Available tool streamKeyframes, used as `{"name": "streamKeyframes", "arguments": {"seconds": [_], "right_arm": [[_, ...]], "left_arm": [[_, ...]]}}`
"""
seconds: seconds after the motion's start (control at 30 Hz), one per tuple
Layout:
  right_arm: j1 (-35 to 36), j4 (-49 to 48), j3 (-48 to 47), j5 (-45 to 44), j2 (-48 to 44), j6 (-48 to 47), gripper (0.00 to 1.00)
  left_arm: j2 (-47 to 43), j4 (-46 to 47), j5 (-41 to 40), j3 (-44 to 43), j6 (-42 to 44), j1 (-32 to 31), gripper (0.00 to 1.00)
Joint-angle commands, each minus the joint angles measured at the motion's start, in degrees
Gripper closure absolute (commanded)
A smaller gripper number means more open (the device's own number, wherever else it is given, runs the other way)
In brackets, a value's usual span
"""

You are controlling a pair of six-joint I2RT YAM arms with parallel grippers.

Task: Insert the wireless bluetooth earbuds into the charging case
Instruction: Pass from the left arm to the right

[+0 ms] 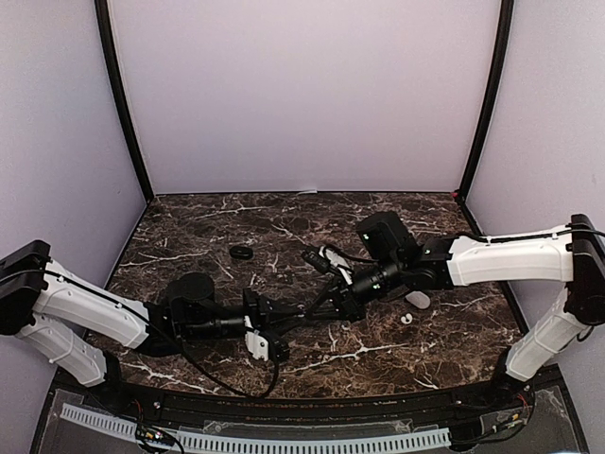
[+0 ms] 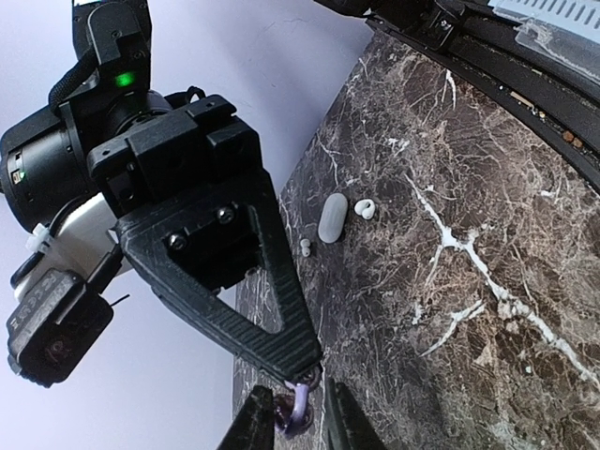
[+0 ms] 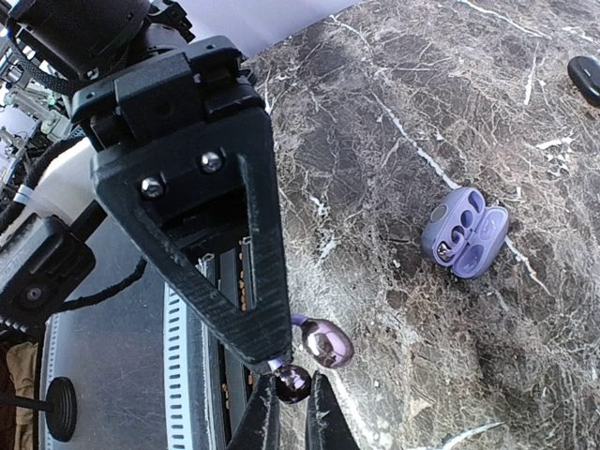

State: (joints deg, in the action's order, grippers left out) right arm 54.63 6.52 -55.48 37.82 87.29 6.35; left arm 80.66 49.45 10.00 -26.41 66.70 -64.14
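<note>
My right gripper is clenched on a glossy purple earbud. My left gripper straddles the same piece with narrow jaws, though I cannot tell whether it has a hold. Farther out on the tabletop, well apart, lies the open purple charging case with its wells upward, and I judge my left gripper the nearer to it.

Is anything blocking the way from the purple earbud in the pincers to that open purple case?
Nothing visible does: the marble between the purple earbud and the open purple case lies bare. Only the left gripper crowds it at the right gripper.
</note>
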Motion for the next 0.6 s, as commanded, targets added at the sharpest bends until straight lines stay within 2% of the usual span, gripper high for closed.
{"name": "streamKeyframes", "arguments": {"seconds": [0.0, 0.2, 0.43, 0.5, 0.57], "right_arm": [[-0.40, -0.94, -1.64, 1.59, 0.35, 0.42, 1.00], [-0.40, -0.32, -1.61, 1.85, 0.20, -0.14, 1.00], [-0.40, -0.28, -1.38, 2.08, 0.25, -0.44, 1.00], [-0.40, -0.45, -1.32, 1.92, 0.23, -0.76, 0.96], [-0.40, -0.90, -0.76, 1.02, -0.27, -0.96, 0.85]], "left_arm": [[0.36, -1.12, -0.81, -1.79, 0.71, -0.46, 0.82], [0.42, -1.31, -1.23, -2.10, 0.55, -0.45, 0.93], [0.43, -2.03, -1.35, -2.35, -0.09, -0.55, 0.98], [0.10, -2.35, -1.30, -2.54, -0.75, -0.55, 1.00], [-0.46, -2.89, -1.59, -2.61, -2.19, -0.55, 1.00]]}}
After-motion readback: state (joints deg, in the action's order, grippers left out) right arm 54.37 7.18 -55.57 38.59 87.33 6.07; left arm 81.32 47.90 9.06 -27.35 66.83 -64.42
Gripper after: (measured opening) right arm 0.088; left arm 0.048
